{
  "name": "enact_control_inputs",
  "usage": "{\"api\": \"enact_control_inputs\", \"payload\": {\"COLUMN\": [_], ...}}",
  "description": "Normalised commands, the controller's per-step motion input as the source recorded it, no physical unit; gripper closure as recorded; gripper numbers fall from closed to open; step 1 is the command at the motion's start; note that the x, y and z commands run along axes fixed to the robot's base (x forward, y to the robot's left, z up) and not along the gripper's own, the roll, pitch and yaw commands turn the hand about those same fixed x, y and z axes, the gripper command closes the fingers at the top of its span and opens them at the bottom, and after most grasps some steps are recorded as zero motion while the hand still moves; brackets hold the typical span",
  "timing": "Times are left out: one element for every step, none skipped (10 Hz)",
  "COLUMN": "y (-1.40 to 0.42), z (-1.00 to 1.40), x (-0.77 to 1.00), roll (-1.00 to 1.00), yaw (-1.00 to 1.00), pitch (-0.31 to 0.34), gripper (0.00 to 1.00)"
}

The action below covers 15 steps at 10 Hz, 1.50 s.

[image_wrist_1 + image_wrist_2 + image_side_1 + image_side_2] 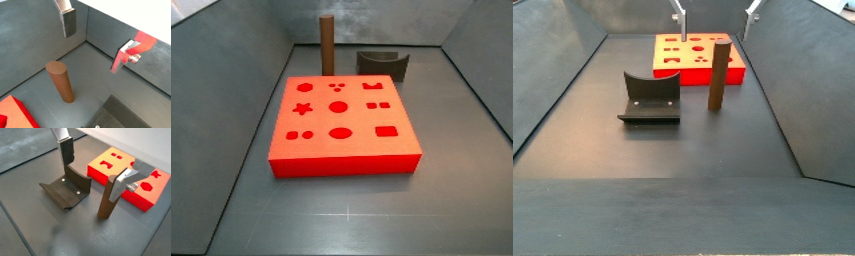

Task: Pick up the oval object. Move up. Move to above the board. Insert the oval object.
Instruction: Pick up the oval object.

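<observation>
Oval object (719,77): dark-brown peg, standing upright and free on the dark tabletop (673,150), just beside the near edge of the board (342,125) in a side view, the board's cut-outs all apparently empty. Gripper (93,165): raised above the peg, jaws apart and clamped on nothing, the fingers not on either side of the peg in the wrist views and clear of it, only the fingertips (680,17) showing at the frame edge in a side view. Dark arch-shaped block (651,97): resting on the tabletop near the peg, apart from the board.
</observation>
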Motion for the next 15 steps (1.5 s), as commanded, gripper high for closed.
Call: {"api": "enact_control_inputs", "payload": {"y": [-0.53,-0.21,-0.13,-0.11,-0.1,-0.07,-0.04,-0.04,-0.06,-0.08,-0.07,-0.09,-0.17,-0.14,-0.04], "z": [-0.33,-0.11,-0.15,-0.17,-0.19,-0.21,-0.23,-0.24,-0.31,-0.38,-0.39,-0.41,-0.52,-0.41,-0.09], "x": [-0.13,0.0,0.0,0.0,0.0,0.0,0.0,0.0,0.0,-0.05,-0.05,-0.07,-0.13,-0.51,-0.67], "roll": [-0.11,-0.03,-0.03,-0.03,-0.03,-0.04,-0.05,-0.06,-0.1,-0.14,-0.14,-0.14,-0.12,-0.18,-0.06], "yaw": [-0.53,-0.93,-0.99,-1.0,-1.0,-1.0,-1.0,-1.0,-0.96,-0.9,-0.89,-0.89,-0.84,-0.53,-0.13], "pitch": [-0.099,0.0,0.0,0.0,-0.01,-0.019,-0.026,-0.034,-0.093,-0.149,-0.16,-0.19,-0.236,-0.167,-0.171], "gripper": [0.0,0.0,0.0,0.0,0.0,0.0,0.0,0.0,0.0,0.0,0.0,0.0,0.0,0.0,0.0]}}
